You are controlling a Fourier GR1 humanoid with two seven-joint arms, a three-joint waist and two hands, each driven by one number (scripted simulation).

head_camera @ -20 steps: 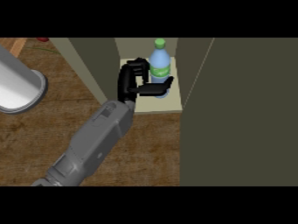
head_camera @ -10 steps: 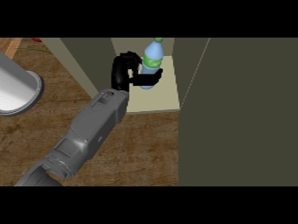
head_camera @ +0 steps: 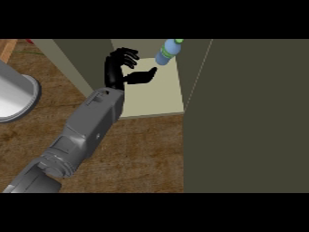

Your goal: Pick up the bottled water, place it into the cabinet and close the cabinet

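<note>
The bottled water point(head_camera: 169, 51), light blue with a green label and a green cap, stands upright at the back of the cabinet's pale shelf point(head_camera: 153, 97). My left hand point(head_camera: 120, 72) is inside the cabinet just left of the bottle. Its fingers are relaxed and its thumb points toward the bottle, with a small gap between them. The hand holds nothing. Its grey forearm point(head_camera: 89, 131) runs in from the lower left. My right hand does not show.
A tall dark olive panel point(head_camera: 257, 118), the cabinet's door or side, fills the right. The cabinet's left wall point(head_camera: 79, 63) stands beside my wrist. A pale grey cylinder point(head_camera: 6, 93) with a flared rim stands at the left on the wooden counter point(head_camera: 137, 154).
The left hand carried the bottle deeper into the cabinet, then let go of it. Its fingers have opened and it now stands apart, left of the bottle.
</note>
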